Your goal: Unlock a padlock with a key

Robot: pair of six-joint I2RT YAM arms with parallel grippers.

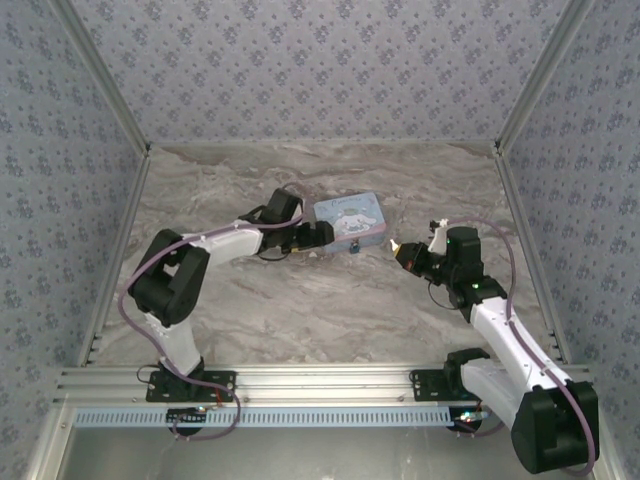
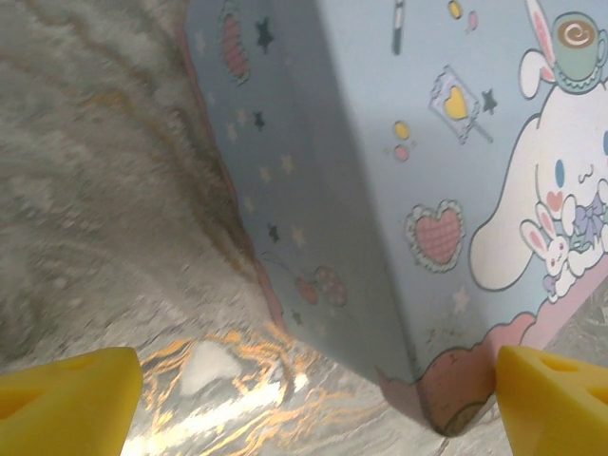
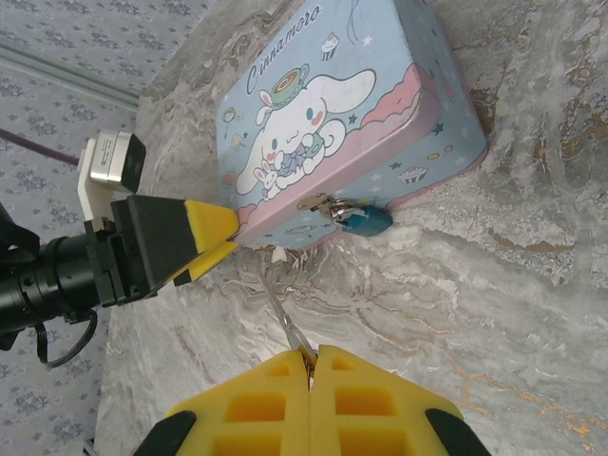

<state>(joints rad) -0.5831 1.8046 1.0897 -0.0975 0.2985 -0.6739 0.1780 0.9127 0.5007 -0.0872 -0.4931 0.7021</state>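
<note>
A tiny teal padlock (image 3: 367,222) with a silvery loop hangs from the clasp on the front wall of the pale blue cartoon tin box (image 3: 328,104). My right gripper (image 3: 312,359) is shut on the key (image 3: 284,321), a slim metal sliver sticking out of its yellow fingertips. The key's tip is short of the padlock and to its right. My left gripper (image 2: 313,408) stands open at a near corner of the box (image 2: 380,171). Its right fingertip (image 2: 556,399) is close against that corner and the other fingertip (image 2: 66,399) is far off it.
The box (image 1: 348,220) lies mid-table on the marble-patterned top (image 1: 300,320), with my left gripper (image 1: 320,237) at its left end and my right gripper (image 1: 398,247) to its right. Patterned walls close in the back and sides.
</note>
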